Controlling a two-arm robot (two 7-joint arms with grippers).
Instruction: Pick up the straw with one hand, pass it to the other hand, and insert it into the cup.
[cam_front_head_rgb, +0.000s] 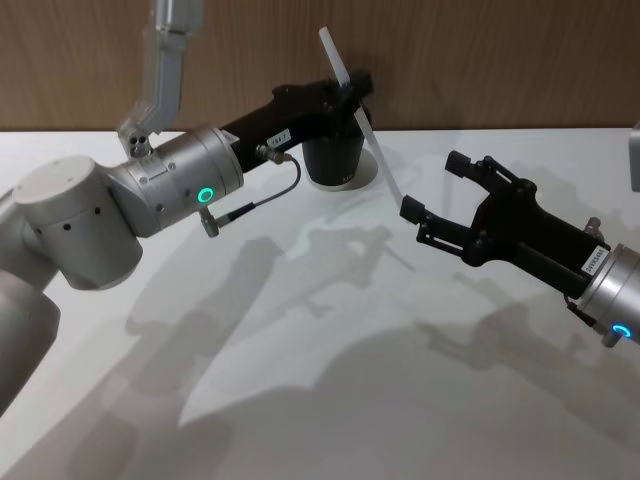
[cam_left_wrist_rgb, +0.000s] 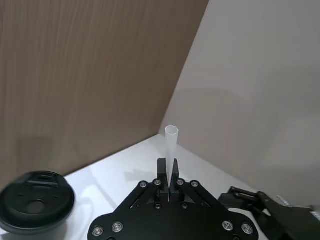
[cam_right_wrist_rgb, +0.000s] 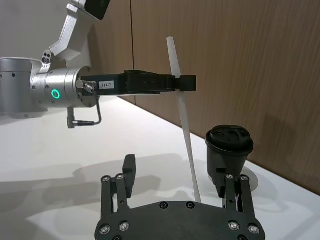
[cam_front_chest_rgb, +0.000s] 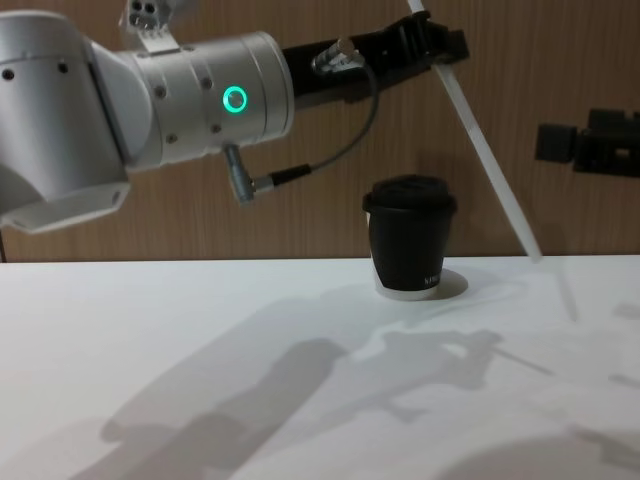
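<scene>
The white straw (cam_front_head_rgb: 365, 120) hangs tilted above the table, held near its upper end by my left gripper (cam_front_head_rgb: 352, 88), which is shut on it. From the left wrist the straw (cam_left_wrist_rgb: 171, 142) sticks up between the closed fingers (cam_left_wrist_rgb: 162, 172). The black lidded cup (cam_front_head_rgb: 335, 160) stands on the table just below and behind that gripper. My right gripper (cam_front_head_rgb: 437, 187) is open, its fingertips close to the straw's lower end and not gripping it. In the right wrist view the straw (cam_right_wrist_rgb: 183, 117) slants down between the spread fingers (cam_right_wrist_rgb: 129, 167), next to the cup (cam_right_wrist_rgb: 229, 150).
A brown wooden wall (cam_front_chest_rgb: 300, 190) rises right behind the cup (cam_front_chest_rgb: 410, 240). The white table (cam_front_head_rgb: 320, 380) is bare towards me. Seen from the chest, the left arm's silver wrist (cam_front_chest_rgb: 215, 95) and its grey cable (cam_front_chest_rgb: 330, 160) hang above the table, left of the cup.
</scene>
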